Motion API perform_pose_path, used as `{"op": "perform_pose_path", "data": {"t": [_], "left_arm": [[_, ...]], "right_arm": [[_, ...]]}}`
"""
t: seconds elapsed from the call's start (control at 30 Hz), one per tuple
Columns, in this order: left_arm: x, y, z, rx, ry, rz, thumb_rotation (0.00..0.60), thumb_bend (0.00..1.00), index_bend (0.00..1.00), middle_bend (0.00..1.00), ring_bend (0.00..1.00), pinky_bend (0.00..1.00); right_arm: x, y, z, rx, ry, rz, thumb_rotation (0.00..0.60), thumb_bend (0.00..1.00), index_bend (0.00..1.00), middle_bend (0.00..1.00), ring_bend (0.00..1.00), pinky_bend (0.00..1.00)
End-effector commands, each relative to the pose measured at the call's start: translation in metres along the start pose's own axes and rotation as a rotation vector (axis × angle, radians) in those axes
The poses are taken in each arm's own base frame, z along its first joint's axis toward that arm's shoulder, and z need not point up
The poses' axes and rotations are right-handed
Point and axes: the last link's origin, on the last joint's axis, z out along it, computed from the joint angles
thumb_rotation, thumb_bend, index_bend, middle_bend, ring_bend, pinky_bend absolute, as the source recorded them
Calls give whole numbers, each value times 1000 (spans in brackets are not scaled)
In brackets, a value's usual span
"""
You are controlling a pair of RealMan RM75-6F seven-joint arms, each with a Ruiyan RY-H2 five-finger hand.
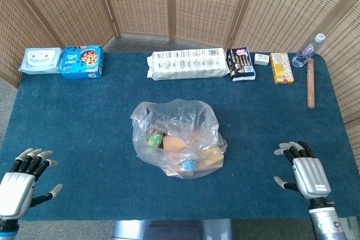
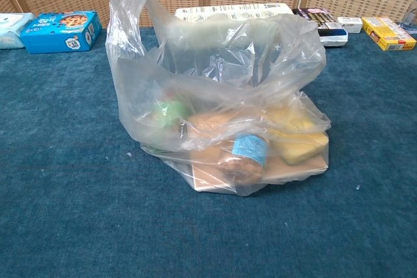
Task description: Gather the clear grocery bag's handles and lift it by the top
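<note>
The clear grocery bag (image 1: 178,137) sits in the middle of the blue table, holding several food items. In the chest view the clear grocery bag (image 2: 221,96) stands slumped, one handle (image 2: 127,14) sticking up at its left, the mouth gaping. My left hand (image 1: 21,182) lies at the near left corner, fingers spread, holding nothing, far from the bag. My right hand (image 1: 304,170) lies near the front right edge, fingers spread and empty. Neither hand shows in the chest view.
Along the far edge lie a wipes pack (image 1: 40,60), a blue cookie box (image 1: 82,62), a long white package (image 1: 188,64), a dark packet (image 1: 240,63), a yellow box (image 1: 281,67), a water bottle (image 1: 309,50) and a brown stick (image 1: 310,83).
</note>
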Motion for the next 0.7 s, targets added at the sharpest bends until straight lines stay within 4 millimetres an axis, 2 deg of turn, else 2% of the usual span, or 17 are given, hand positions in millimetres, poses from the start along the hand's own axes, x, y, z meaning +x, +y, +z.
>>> {"op": "perform_pose_path", "data": {"t": [0.03, 0.7], "left_arm": [[1, -1, -1, -1, -1, -3, 411, 183, 365, 257, 174, 137], [-2, 1, 3, -24, -37, -32, 413, 178, 364, 257, 174, 137]], "right_arm": [[1, 0, -1, 0, 3, 0, 600, 196, 324, 242, 181, 87], [0, 3, -1, -9, -2, -2, 600, 195, 324, 237, 181, 87]]}}
